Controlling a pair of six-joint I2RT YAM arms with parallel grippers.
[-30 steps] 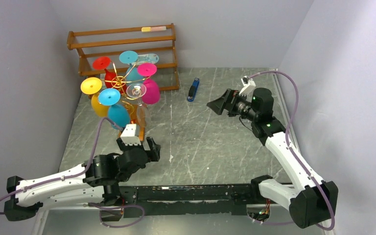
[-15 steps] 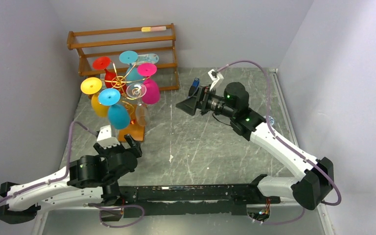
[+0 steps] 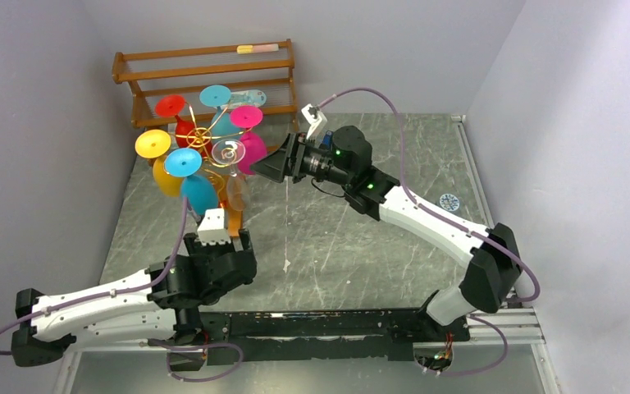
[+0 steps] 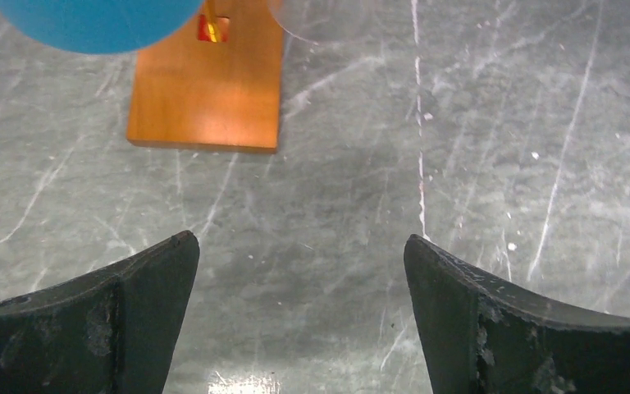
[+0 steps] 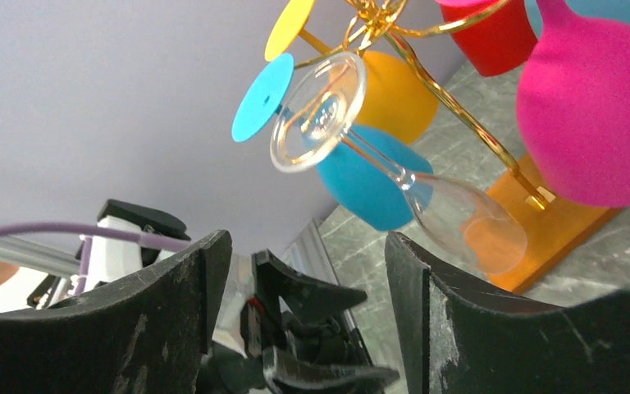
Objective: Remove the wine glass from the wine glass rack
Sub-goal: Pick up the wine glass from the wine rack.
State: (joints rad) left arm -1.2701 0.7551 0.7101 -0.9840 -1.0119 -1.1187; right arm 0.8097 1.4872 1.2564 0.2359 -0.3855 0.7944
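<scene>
The grey marbled table (image 3: 361,238) carries everything, with the brown slatted shelf (image 3: 205,70) standing just behind the wine glass rack (image 3: 205,135), which sits toward the far left corner. The rack's gold wire arms are hung with coloured glasses, foot up. The step in hand looks like the approach. The right gripper (image 3: 261,171) hangs just to the right of the rack at the height of the bowls, jaws wide apart with nothing between them, close beside the magenta glass (image 3: 253,152). The left gripper (image 3: 225,245) hovers low over the table just in front of the rack's orange-brown base, also fully spread and empty. The clear wine glass (image 5: 377,164) hangs on the rack's near right side, tilted with its foot uppermost. In the right wrist view it lies in line with the gap between the fingers, so it is probably the target. The next move would call for easing the right jaws around its stem or bowl without knocking the magenta glass, then lifting it clear of its scroll arm. A pale strip (image 3: 257,48) on the shelf's top rail and a round sticker (image 3: 449,201) well to the right of the rack are too small to read.
</scene>
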